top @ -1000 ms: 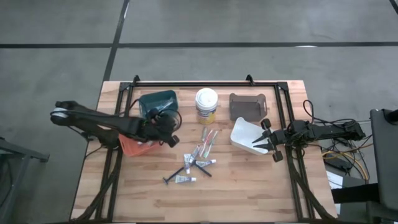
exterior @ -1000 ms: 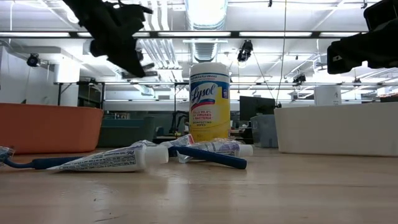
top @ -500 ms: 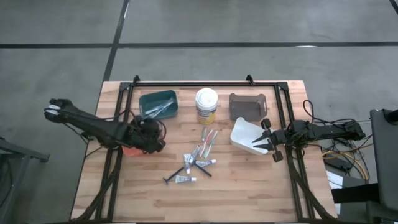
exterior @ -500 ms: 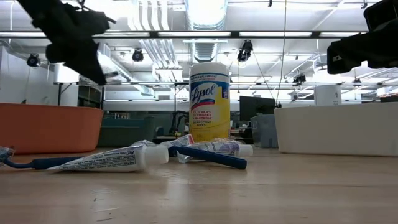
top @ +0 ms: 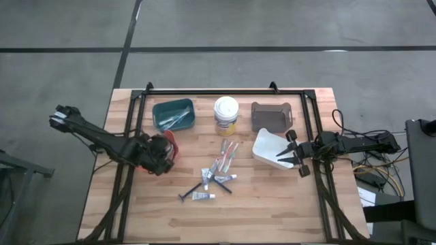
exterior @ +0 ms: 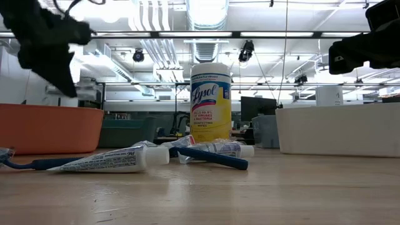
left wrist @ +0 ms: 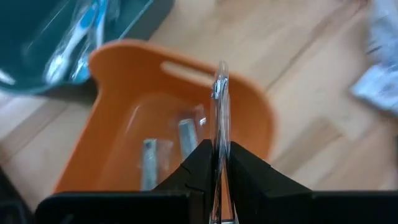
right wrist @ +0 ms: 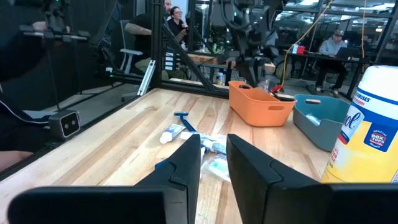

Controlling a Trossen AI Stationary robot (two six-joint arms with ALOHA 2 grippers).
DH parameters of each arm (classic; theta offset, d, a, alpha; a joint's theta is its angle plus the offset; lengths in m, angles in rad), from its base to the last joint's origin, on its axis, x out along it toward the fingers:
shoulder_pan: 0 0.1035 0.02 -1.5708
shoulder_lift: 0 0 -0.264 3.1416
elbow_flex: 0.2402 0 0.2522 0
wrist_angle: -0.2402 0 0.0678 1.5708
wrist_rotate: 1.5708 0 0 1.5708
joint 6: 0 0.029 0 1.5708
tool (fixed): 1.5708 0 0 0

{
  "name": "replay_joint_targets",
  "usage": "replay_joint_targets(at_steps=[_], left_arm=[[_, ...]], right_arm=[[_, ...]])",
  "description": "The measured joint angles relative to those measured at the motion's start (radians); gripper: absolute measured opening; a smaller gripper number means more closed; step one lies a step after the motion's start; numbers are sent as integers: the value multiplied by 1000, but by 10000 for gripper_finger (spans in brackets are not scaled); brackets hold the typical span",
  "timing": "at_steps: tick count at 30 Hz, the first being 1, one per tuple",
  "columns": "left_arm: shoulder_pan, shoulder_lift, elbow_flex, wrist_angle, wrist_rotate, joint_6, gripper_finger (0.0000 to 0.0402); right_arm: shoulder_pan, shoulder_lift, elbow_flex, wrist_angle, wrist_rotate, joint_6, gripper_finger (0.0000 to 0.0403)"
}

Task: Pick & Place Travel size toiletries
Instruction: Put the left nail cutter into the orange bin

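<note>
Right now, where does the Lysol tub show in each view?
High: Lysol tub at the table's back centre.
Low: centre, upright.
Left wrist: not in it.
Right wrist: at the right edge.
Landmark: the teal bin beside it.

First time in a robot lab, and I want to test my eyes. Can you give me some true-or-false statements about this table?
1. The yellow-labelled tub stands between the teal bin and the grey bin. True.
2. The orange bin is empty. False: two small items lie in it.
3. The left arm's jaws hold nothing. False: they pinch a thin clear item above the orange bin.
4. Loose toiletries lie on the table. True.
</note>
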Motion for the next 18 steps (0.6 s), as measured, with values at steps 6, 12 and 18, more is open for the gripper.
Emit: replay_joint_targets(at_steps=[6,12,18], left_arm=[[0,0,-100,0,5,-96,44],[0,0,-138,20,6,-126,45],[1,0,-123,34,-49,-100,62]], right_arm=[[0,0,0,0,0,0,82],[0,0,0,0,0,0,71],[0,0,0,0,0,0,70]])
